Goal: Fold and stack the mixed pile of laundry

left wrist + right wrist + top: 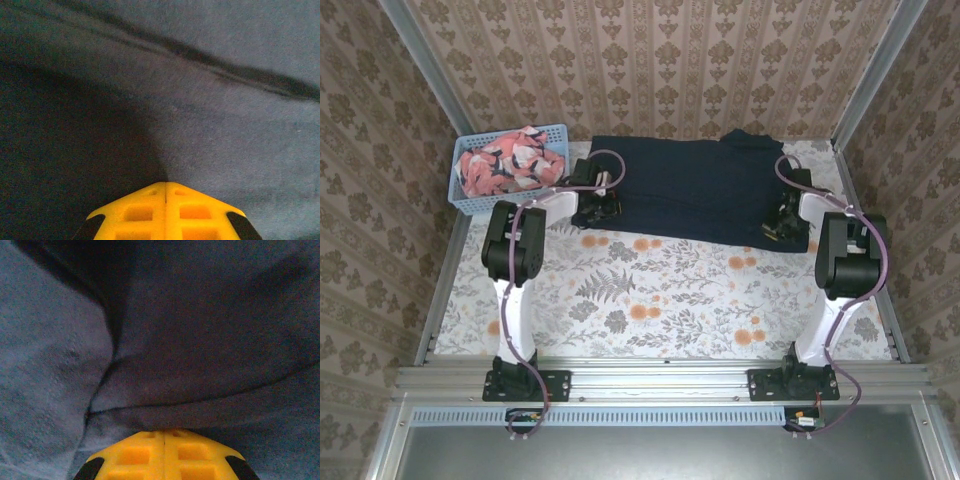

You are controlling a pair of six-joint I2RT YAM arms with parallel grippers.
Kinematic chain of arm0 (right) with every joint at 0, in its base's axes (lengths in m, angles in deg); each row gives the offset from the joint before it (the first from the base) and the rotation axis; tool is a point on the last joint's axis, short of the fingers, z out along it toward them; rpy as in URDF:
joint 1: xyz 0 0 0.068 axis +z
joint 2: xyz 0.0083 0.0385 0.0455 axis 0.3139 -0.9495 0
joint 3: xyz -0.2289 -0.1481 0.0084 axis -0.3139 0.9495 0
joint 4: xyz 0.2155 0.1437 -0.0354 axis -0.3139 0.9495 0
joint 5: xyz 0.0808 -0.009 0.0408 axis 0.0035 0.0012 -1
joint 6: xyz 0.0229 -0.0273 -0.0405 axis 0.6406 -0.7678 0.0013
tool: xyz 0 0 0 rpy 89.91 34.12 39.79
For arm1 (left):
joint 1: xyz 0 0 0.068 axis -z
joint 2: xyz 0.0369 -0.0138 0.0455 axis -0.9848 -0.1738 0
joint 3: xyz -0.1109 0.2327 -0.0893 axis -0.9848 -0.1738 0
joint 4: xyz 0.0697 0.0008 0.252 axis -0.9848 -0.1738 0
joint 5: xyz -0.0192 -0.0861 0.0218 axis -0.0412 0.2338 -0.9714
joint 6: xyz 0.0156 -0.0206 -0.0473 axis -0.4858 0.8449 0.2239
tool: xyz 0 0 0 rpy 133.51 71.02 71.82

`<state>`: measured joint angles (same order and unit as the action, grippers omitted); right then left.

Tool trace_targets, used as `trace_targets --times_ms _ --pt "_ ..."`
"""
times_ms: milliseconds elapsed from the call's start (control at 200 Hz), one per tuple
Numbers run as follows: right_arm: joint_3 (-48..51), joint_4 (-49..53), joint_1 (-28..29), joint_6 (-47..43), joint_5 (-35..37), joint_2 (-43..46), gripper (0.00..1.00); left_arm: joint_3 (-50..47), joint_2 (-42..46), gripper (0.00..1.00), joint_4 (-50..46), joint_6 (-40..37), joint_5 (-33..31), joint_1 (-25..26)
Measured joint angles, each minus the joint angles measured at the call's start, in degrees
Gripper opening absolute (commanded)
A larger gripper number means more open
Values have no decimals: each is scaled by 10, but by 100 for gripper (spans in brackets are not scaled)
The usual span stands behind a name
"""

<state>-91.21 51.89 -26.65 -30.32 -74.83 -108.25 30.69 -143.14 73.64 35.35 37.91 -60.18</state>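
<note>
Key relation: navy garment (700,190) lies flat on the worktop (670,290), long axis L–R, running straight away from the basket (480,205). Both end effectors sit on its near edge, so most of the cloth is on the far side of them.
Left end effector (598,207): at the garment corner closest to the basket, just off the basket's near-right corner. Wrist view shows the fingers closed tight w/ cloth creasing up from the tips. Looks like a pinch on the navy garment.
Right end effector (782,224): opposite near corner, the end farthest from the basket. Closed too; folds run right into the tips, so it's holding navy cloth.
Nearer arm: neither, one per corner, evenly split.
Other task item: coral-pink print garment (510,165), bunched inside the basket, not folded yet.
Next move (my read): let go of both corners & regrasp before the fold.
In the way: basket just beside the left corner, tight for a swing that side. Garment's far corner away from the basket is rumpled & could bunch in the fold. Side wall (910,150) is close to the right arm.
Progress: early, nothing stacked.
</note>
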Motion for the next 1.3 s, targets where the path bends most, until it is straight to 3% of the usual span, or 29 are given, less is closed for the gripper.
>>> trace_targets --times_ms 180,370,720,770,805,855,925,975,1095,1300 --pt "21 -5 0 19 11 12 0 -78 41 0 44 4 6 2" --pt "103 12 1 23 24 80 0 -224 138 0 79 30 14 17" --pt "266 53 1 29 31 238 0 -379 271 0 70 56 -11 61" --pt "271 74 1 29 33 254 7 -390 286 0 59 58 -17 67" --pt "271 86 1 29 35 266 14 -393 294 11 47 58 -21 72" --pt "271 94 1 29 35 286 21 -394 301 40 30 58 -25 76" --pt "264 109 4 26 34 322 26 -389 311 68 8 60 -28 80" --pt "254 118 12 29 34 346 31 -377 322 99 -14 60 -40 83" --pt "230 124 53 33 35 384 41 -343 344 100 -43 59 -78 83" --pt "250 124 133 71 32 397 49 -286 350 100 -29 57 -113 73"
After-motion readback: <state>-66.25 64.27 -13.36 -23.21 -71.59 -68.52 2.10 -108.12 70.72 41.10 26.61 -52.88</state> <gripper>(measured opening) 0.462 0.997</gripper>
